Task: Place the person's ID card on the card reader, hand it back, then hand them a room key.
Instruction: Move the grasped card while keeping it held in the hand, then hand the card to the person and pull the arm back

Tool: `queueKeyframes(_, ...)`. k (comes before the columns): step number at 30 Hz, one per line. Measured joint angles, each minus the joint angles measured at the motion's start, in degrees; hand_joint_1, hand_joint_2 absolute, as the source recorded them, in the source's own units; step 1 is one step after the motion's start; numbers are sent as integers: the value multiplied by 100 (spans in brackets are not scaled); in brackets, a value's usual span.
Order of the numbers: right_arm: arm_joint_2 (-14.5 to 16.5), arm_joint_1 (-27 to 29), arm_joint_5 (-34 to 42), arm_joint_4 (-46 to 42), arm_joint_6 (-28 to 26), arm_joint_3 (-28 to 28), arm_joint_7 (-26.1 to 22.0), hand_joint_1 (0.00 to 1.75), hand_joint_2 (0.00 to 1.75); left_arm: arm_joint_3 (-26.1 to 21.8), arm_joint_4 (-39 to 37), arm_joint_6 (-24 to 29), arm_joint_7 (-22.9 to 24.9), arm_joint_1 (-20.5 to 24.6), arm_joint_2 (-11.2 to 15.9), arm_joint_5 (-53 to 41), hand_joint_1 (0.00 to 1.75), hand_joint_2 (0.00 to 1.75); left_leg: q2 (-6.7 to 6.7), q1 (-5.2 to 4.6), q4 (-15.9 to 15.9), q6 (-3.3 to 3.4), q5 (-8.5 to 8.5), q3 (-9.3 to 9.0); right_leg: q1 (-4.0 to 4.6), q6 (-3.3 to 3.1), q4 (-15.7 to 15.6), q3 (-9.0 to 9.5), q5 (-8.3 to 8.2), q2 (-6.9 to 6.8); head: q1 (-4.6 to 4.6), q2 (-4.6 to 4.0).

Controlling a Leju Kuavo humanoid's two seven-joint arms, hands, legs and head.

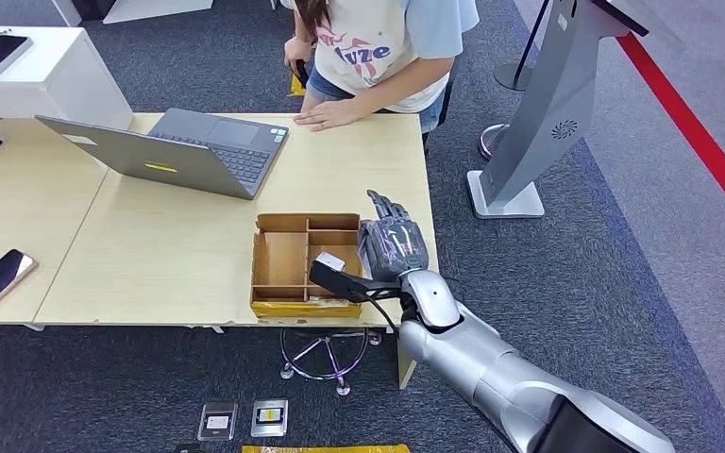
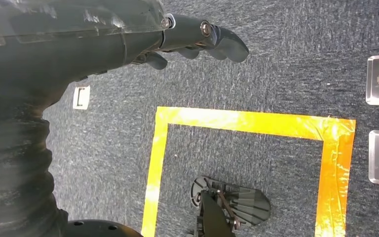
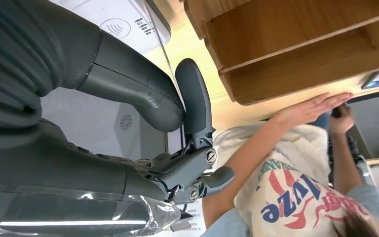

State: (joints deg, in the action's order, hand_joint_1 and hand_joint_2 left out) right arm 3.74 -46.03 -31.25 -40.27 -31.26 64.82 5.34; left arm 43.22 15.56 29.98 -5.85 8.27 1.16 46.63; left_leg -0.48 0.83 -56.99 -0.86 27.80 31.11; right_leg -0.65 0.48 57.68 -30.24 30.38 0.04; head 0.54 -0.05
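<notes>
head: high, down on table | wrists: close | shared: cardboard organizer

Brown tray, grey laptop

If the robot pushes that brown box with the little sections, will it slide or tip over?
The cardboard box would probably slide, not tip: it sits low and flat on the smooth table. It looks thin-walled and nearly empty, so likely light. It sits at the table's edge, so a push that way might drop it.
</notes>
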Motion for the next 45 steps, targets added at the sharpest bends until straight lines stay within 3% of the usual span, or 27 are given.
queueKeyframes(8, 70, -76, -556, 185, -38, 38, 355, 175, 175, -26, 0, 31, -20, -16, 0, 32, 0, 175, 0, 0, 0, 0, 0, 0, 0, 0, 0, 0, 0, 0, 1, 1)
queueKeyframes(22, -122, -384, -1808, 267, 328, 173, 934, 175, 175, -36, 0, 14, -20, -31, 31, 25, 0, 175, 0, 0, -1, 0, 0, -1, 0, 0, 0, -1, 0, 1, 0, 1)
queueKeyframes(35, -184, -328, -2347, 271, 788, 460, 770, 175, 175, -36, 0, 1, -39, -44, 46, 84, 0, 175, 0, 0, 0, 0, 0, -1, 0, 0, 0, 0, 0, 0, -1, 1)
queueKeyframes(45, -131, -105, -2279, 368, 870, 604, 647, 175, 175, -36, 1, 17, -20, -43, 46, 96, 0, 175, 0, 0, 0, 0, 0, -1, 0, 0, 0, 0, 0, 0, 1, 1)
